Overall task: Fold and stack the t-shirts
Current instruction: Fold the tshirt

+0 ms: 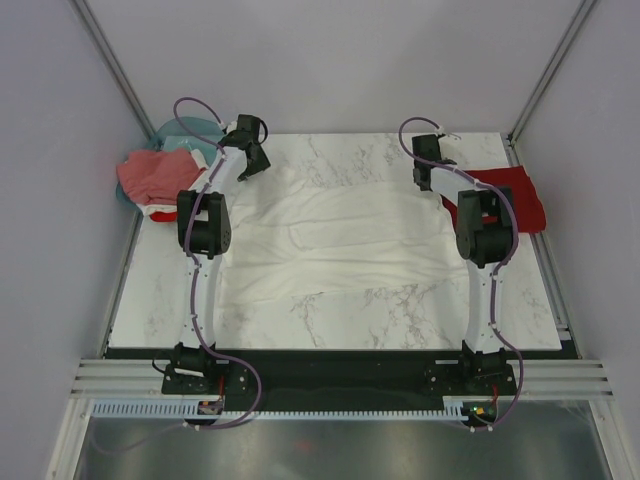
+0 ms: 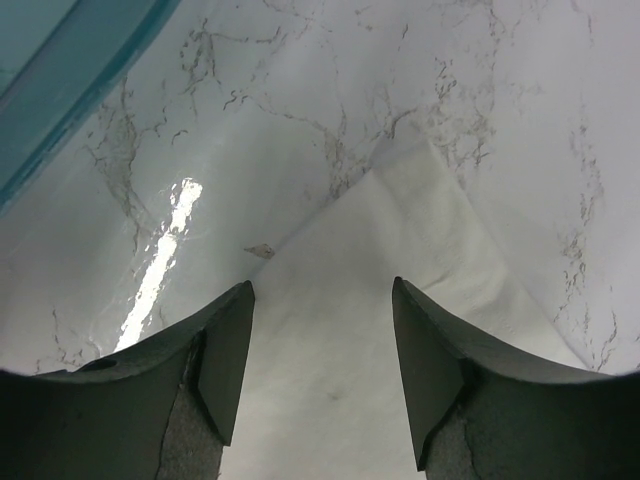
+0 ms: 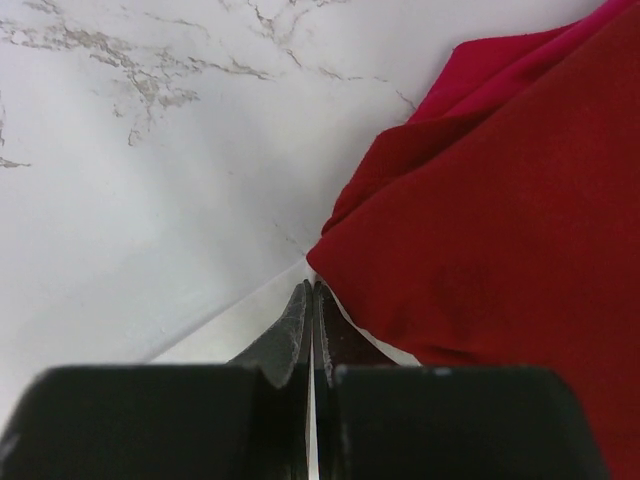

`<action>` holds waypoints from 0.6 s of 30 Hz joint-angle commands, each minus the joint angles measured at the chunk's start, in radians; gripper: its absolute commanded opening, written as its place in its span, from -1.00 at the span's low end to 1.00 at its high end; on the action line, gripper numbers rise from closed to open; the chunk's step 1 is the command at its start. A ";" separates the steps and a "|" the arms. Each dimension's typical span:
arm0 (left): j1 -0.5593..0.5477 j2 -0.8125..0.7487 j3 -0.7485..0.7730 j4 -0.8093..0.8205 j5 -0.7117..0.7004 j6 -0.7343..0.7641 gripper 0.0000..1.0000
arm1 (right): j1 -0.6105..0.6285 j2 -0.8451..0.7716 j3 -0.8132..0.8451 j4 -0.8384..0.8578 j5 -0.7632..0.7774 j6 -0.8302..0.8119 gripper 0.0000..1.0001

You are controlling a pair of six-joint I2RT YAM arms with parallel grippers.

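Note:
A large white t-shirt (image 1: 330, 235) lies spread flat across the marble table. Over its far left corner (image 2: 400, 260) hovers my left gripper (image 1: 255, 162) (image 2: 322, 290), open, with nothing between its fingers. My right gripper (image 1: 432, 178) (image 3: 312, 285) is shut at the shirt's far right corner (image 3: 230, 335), and a thin strip of white cloth shows between its jaws. A dark red t-shirt (image 1: 510, 198) (image 3: 500, 220) lies at the right edge, touching that corner. A pinkish-red t-shirt (image 1: 150, 175) is heaped at the far left.
A teal plastic basket (image 1: 178, 135) (image 2: 70, 60) stands at the far left, behind the pinkish-red heap and close to my left gripper. Bare marble (image 1: 400, 310) shows in front of the white shirt. Frame posts and walls enclose the table.

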 commanded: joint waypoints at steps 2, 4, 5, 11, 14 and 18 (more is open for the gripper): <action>0.008 0.011 0.031 -0.013 0.009 0.020 0.22 | -0.007 -0.058 -0.049 0.044 0.003 0.024 -1.00; 0.008 0.016 0.037 -0.014 0.016 0.027 0.10 | -0.005 -0.061 -0.055 0.046 0.000 0.023 -1.00; 0.008 0.016 0.037 -0.014 0.022 0.030 0.01 | -0.005 -0.061 -0.055 0.046 0.002 0.023 -1.00; 0.009 0.016 0.039 0.000 0.032 0.039 -0.87 | -0.005 -0.078 -0.064 0.047 -0.015 0.026 -1.00; 0.009 0.003 0.033 0.013 0.024 0.042 -0.96 | -0.007 -0.106 -0.068 0.049 -0.028 0.023 -1.00; 0.008 -0.059 -0.015 0.053 0.010 0.042 -0.96 | -0.014 -0.158 -0.082 0.052 -0.057 0.035 -1.00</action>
